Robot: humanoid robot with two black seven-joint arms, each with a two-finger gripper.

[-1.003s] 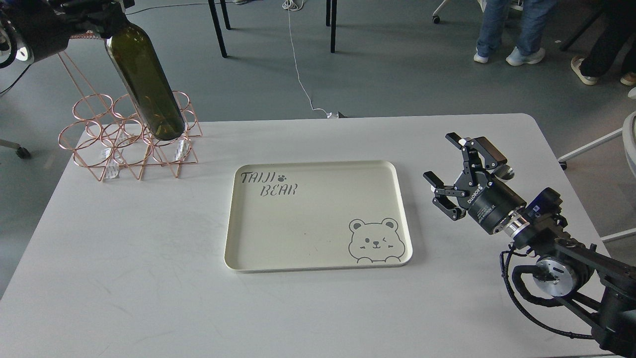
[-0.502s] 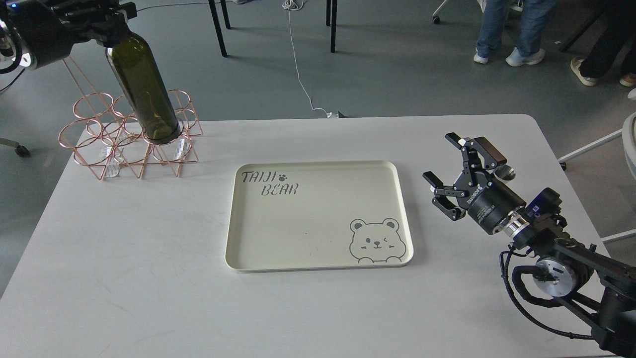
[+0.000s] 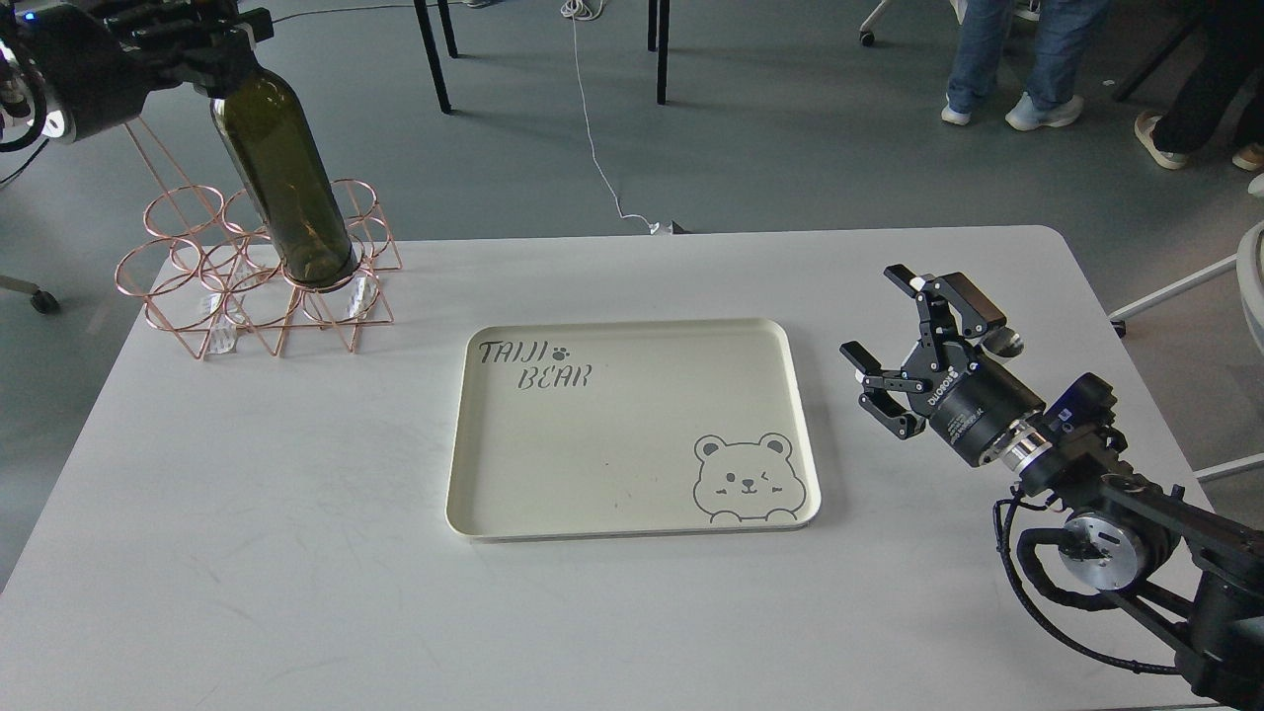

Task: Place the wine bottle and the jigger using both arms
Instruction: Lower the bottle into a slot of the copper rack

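The dark green wine bottle (image 3: 286, 178) stands nearly upright at the far left, with its base inside a ring of the copper wire rack (image 3: 197, 286). My left gripper (image 3: 212, 54) is shut on the bottle's neck at the top left corner; the neck itself is hidden. My right gripper (image 3: 874, 331) is open and empty above the table's right side. Just behind its upper finger a small silver piece of the jigger (image 3: 1007, 343) shows; most of the jigger is hidden.
A cream tray (image 3: 632, 331) printed with a bear and "TAIJI BEAR" lies empty in the middle of the white table (image 3: 296, 553). Chair legs, a cable and people's feet are on the floor beyond the far edge.
The bottle has kept nearly the same tilt, and its base has settled lower in the rack's ring. My left gripper moved slightly with it. The right arm has not moved.
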